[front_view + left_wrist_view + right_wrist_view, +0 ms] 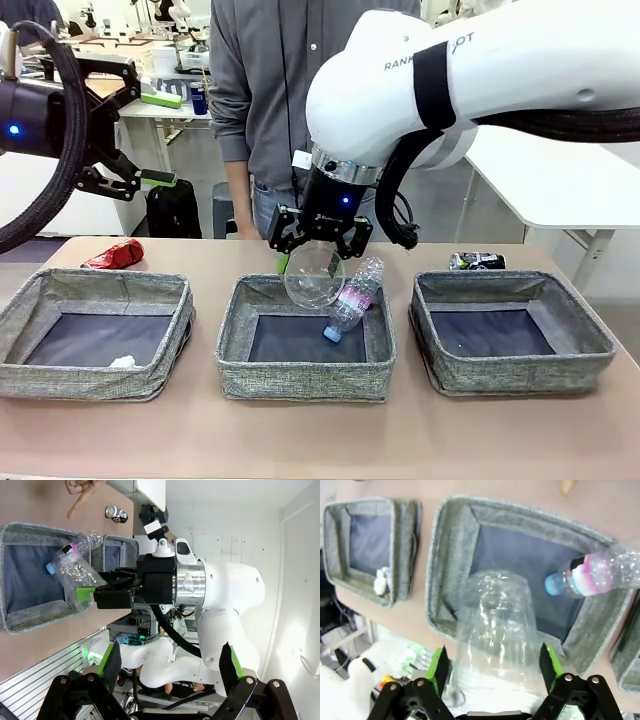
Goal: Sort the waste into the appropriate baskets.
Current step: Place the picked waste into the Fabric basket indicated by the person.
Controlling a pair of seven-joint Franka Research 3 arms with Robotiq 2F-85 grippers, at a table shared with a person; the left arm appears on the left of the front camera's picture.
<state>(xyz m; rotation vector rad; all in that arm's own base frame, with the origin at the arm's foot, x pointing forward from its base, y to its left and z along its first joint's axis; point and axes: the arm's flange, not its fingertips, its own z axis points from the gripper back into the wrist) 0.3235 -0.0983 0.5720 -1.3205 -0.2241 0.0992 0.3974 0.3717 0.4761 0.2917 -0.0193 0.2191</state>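
My right gripper (320,243) hangs open over the middle basket (300,382). A clear plastic cup (314,276) sits mouth-down between and just below its spread fingers; in the right wrist view the cup (497,630) has small gaps to both green pads. The clear bottle (352,298) with a blue cap leans in that basket against its far right wall. A white paper ball (122,362) lies in the left basket (60,382). The red can (113,255) lies on the table behind the left basket, and the dark can (476,261) behind the right basket (520,375). My left gripper (150,125) is raised at far left, open and holding nothing.
A person (265,100) stands at the far side of the table behind the middle basket. One hand (82,490) points a finger down near that basket's far edge. Bare tabletop runs along the front of the three baskets.
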